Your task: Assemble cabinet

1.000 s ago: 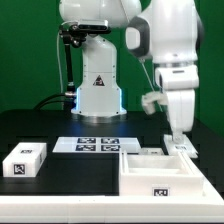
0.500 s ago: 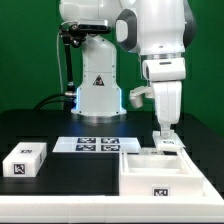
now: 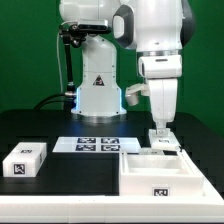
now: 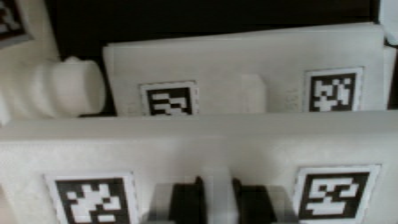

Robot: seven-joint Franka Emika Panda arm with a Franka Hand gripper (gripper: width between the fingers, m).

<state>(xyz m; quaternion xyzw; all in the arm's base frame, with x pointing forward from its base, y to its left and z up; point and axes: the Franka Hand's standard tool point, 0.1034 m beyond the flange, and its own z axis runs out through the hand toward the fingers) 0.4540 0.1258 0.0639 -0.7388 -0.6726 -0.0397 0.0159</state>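
The cabinet point(image 3: 160, 172), a large white open box with a tag on its front, sits at the exterior view's lower right. My gripper point(image 3: 160, 133) hangs over the box's back edge, fingers pointing down. In the wrist view my gripper point(image 4: 217, 200) has its two dark fingers close together, pinching the thin raised grip in the middle of a white tagged block point(image 4: 107, 160) with a tag on either side of them. That block shows under the fingers in the exterior view point(image 3: 165, 144). Behind it lies another white tagged part point(image 4: 249, 85) with a round white knob point(image 4: 63, 85) beside it.
A small white tagged block point(image 3: 25, 160) lies on the black table at the exterior view's left. The marker board point(image 3: 98, 145) lies flat in the middle. The robot's white base point(image 3: 98, 90) stands behind it.
My gripper has moved toward the exterior view's left along the box's back edge, carrying the white block with it, and is still moving.
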